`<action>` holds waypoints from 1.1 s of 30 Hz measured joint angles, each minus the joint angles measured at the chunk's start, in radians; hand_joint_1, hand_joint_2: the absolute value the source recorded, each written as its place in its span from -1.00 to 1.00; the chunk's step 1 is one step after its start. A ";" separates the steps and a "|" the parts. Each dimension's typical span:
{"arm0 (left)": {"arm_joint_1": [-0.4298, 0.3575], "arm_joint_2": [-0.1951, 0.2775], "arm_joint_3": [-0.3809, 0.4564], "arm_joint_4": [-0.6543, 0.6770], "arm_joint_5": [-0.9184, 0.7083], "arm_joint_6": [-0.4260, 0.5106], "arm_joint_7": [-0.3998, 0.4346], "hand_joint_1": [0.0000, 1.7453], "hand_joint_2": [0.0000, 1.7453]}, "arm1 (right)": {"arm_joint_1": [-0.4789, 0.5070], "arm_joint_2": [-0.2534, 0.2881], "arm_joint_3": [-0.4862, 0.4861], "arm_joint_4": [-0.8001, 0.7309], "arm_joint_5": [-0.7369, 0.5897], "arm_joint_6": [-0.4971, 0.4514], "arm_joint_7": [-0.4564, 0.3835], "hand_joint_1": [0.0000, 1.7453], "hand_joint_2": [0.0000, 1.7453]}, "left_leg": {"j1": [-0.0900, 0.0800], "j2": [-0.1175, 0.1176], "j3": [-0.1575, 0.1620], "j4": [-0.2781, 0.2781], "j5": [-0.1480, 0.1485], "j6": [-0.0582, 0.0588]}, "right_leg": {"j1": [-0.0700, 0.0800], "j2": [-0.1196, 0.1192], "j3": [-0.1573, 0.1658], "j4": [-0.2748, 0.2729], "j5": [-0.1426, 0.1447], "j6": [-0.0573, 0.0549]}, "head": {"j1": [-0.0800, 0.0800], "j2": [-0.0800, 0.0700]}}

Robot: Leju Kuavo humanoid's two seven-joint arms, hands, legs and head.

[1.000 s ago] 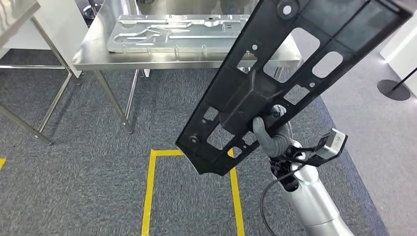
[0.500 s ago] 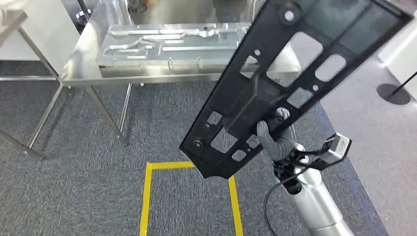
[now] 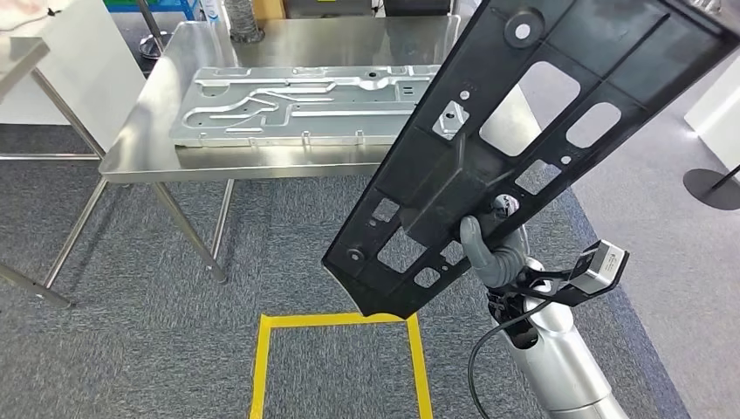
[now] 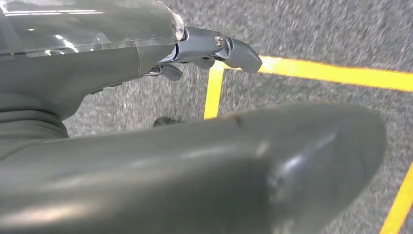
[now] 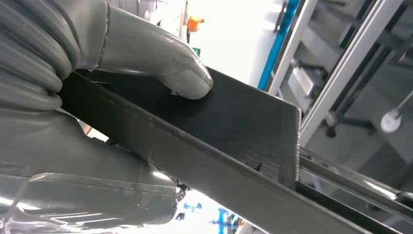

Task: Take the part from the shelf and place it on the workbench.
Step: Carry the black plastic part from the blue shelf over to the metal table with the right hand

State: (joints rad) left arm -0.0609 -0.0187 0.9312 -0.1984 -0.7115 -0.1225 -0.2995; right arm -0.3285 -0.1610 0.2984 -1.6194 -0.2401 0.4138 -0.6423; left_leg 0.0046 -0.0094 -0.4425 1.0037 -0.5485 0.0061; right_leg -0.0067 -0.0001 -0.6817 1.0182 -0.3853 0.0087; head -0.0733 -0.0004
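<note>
A long black plastic part (image 3: pixel 515 131) with many cut-outs slants up across the head view, lower end near the floor tape, upper end at the top right. My right hand (image 3: pixel 493 249) grips it from below near its lower third. Close up, the thumb (image 5: pixel 160 66) presses on the black part (image 5: pixel 234 126), with the fingers wrapped under its edge. A steel workbench (image 3: pixel 227 164) stands ahead, with a silver stamped metal panel (image 3: pixel 305 92) lying on it. My left hand (image 4: pixel 146 151) hangs over the grey carpet, its dark fingers (image 4: pixel 219 48) lightly curled and holding nothing.
Yellow floor tape (image 3: pixel 336 321) marks a box on the grey carpet in front of me. A second table's legs (image 3: pixel 44 288) stand at the left. A black stanchion base (image 3: pixel 711 188) sits at the far right. White cabinets flank the workbench.
The whole view has shifted: the workbench and panel now sit lower and nearer, and the yellow box has slid down. The black part stays in my right hand at the same slant.
</note>
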 joint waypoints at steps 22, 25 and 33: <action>0.002 -0.001 0.003 0.000 0.015 0.003 0.003 -1.00 -1.00 | -0.019 0.008 -0.003 -0.002 0.001 0.013 0.001 1.00 1.00 | -0.001 0.000 -0.099 0.004 0.081 0.034 | -0.003 0.009 0.007 0.252 -0.193 0.022 | 0.000 0.000; 0.007 -0.003 0.003 0.000 0.014 0.003 0.001 -1.00 -1.00 | -0.016 0.008 -0.005 -0.001 0.001 0.014 0.002 1.00 1.00 | 0.004 -0.001 -0.070 0.004 0.053 0.026 | -0.012 0.005 -0.026 0.203 -0.168 0.029 | 0.000 0.000; 0.002 -0.005 0.005 0.000 0.011 0.002 -0.011 -1.00 -1.00 | -0.003 0.008 -0.032 -0.005 -0.006 0.017 0.000 1.00 1.00 | 0.006 0.001 -0.033 0.057 0.029 -0.024 | -0.007 0.003 0.062 -0.008 -0.034 -0.020 | 0.002 0.000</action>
State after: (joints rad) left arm -0.0588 -0.0238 0.9358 -0.1984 -0.7004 -0.1202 -0.3101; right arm -0.3315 -0.1532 0.2667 -1.6241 -0.2463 0.4311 -0.6423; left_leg 0.0105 -0.0083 -0.4754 1.0611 -0.5191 -0.0175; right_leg -0.0134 0.0030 -0.6194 1.0107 -0.4196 -0.0109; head -0.0713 -0.0004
